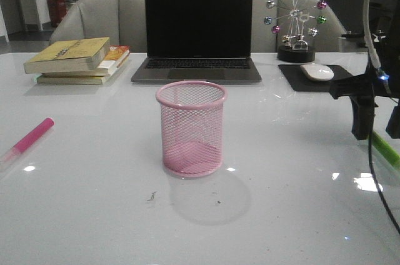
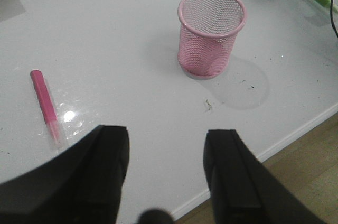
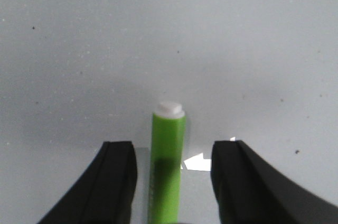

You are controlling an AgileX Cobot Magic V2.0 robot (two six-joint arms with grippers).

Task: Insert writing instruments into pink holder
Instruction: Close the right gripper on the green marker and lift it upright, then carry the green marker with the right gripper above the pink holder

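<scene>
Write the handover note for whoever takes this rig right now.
Right gripper: open, fingers either side of the green marker, which lies on the table; not gripped yet.
Left gripper: open, holding nothing, above the table's near edge.
Pink marker: lying on the table, left of the pink holder.
Holder upright at centre, nothing inside.
Done: nothing inserted.
Left: grasp and insert both markers.

the pink mesh holder [image 1: 191,129] stands upright and empty at table centre. the magenta marker [image 1: 32,135] lies flat well apart at its nine o'clock. the lime green marker [image 1: 385,148], whitish-tipped, lies flat at three o'clock.
</scene>
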